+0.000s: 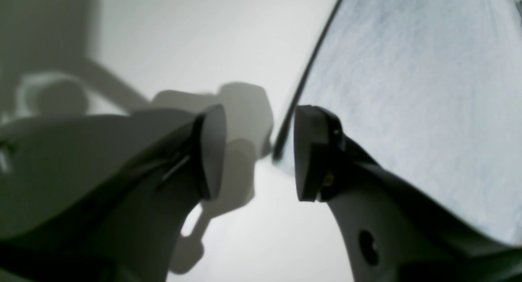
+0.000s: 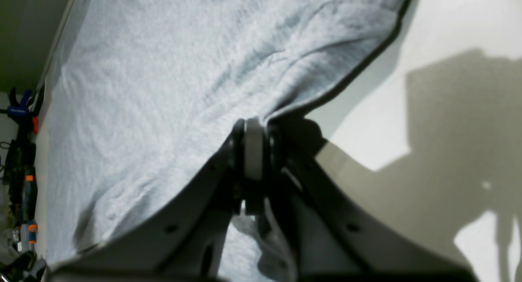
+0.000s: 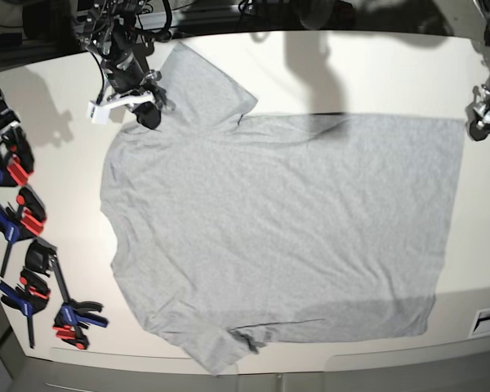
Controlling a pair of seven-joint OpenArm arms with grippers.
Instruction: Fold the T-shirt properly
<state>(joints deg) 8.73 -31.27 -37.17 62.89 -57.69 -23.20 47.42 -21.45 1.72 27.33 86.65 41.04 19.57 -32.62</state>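
On the table (image 3: pixel 327 73), my right claw (image 2: pixel 255 151) pinches the shirt (image 3: pixel 278 237) near a sleeve; my left claw (image 1: pixel 259 151) gapes empty beside its hem.

A pale tabletop (image 3: pixel 327 69) catches hard shadows; red-and-blue clamps (image 3: pixel 20 220) line its left edge, cables (image 3: pixel 131 12) crowd the back.

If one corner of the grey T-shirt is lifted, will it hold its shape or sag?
The heather-grey cotton T-shirt will probably sag: it already bunches into soft creases where the right gripper pinches it. It looks thin and light, lying flat on the white table, so most would likely drag along rather than lift clear.
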